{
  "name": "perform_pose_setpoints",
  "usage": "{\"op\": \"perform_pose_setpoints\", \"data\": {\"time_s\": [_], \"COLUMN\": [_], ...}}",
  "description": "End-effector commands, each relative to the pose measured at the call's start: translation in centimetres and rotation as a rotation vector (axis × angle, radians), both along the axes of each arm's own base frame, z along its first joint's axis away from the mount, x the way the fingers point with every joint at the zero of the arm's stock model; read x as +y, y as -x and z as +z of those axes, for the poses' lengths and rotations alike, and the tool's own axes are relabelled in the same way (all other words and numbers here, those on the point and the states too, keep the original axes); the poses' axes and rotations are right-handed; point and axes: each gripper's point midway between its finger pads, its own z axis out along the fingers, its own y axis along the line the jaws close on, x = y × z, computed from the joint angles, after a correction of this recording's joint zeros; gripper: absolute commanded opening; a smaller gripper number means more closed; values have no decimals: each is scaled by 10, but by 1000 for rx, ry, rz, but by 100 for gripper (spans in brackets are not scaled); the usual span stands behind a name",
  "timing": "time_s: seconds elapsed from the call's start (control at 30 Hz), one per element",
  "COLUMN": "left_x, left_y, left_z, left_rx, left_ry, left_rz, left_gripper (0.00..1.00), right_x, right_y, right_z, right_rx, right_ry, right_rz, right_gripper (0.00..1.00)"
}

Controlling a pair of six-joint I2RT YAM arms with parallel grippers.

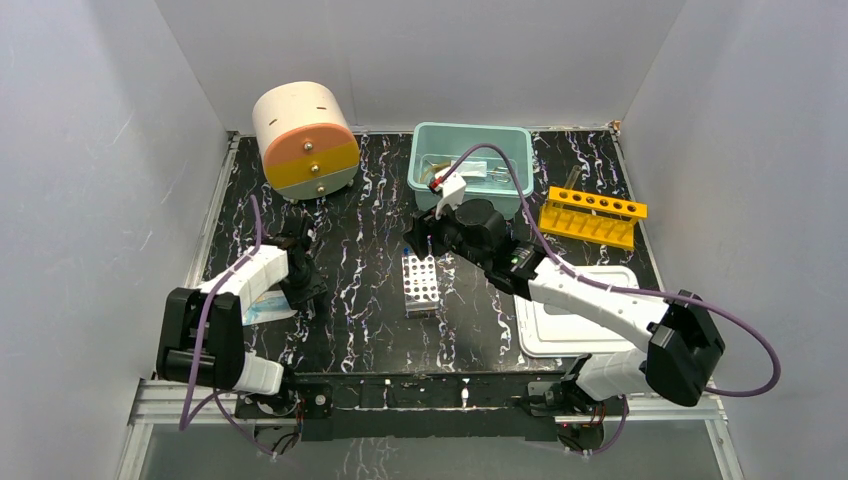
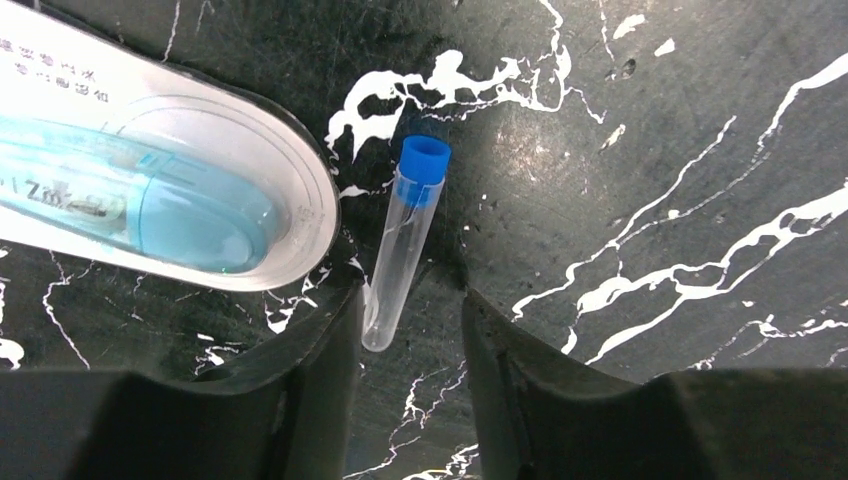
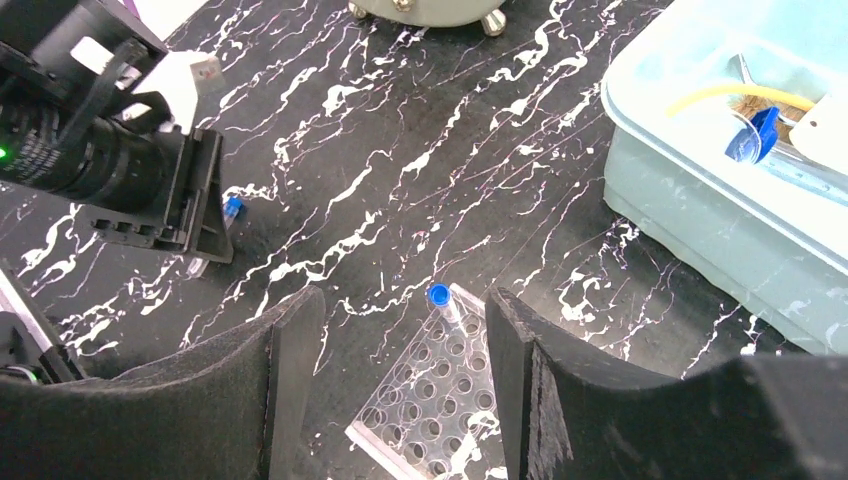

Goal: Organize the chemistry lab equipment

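walls [image 1: 90, 150]: plain white | table [image 1: 370, 230]: black marble, white veins

Left end effector [image 2: 412, 315]: near left side, tilted steeply downward, fingers parted | Right end effector [image 3: 400, 335]: forward at centre, arm outstretched, tilted downward, fingers parted

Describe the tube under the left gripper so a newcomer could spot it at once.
From the cream-and-orange drum at back left, come forward to the open left gripper. A thin clear tube with a blue cap lies flat on the table, its round end between the fingers, beside a white blister pack. The other blue-capped tube stands in the clear well plate.
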Motion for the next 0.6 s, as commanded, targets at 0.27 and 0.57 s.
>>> {"op": "perform_pose_setpoints", "data": {"time_s": [0.27, 0.57], "left_x": [-4, -20], "left_y": [13, 1], "left_z": [-19, -9], "left_rx": [70, 3], "left_ry": [24, 107], "left_rz": [29, -43], "left_gripper": [27, 6], "right_x": [-7, -5], "right_y": [-2, -8], "right_z": [43, 36], "right_rx": [-59, 16], "right_ry": [-67, -59], "right_rz": [-20, -9], "right_gripper": [68, 68]}}
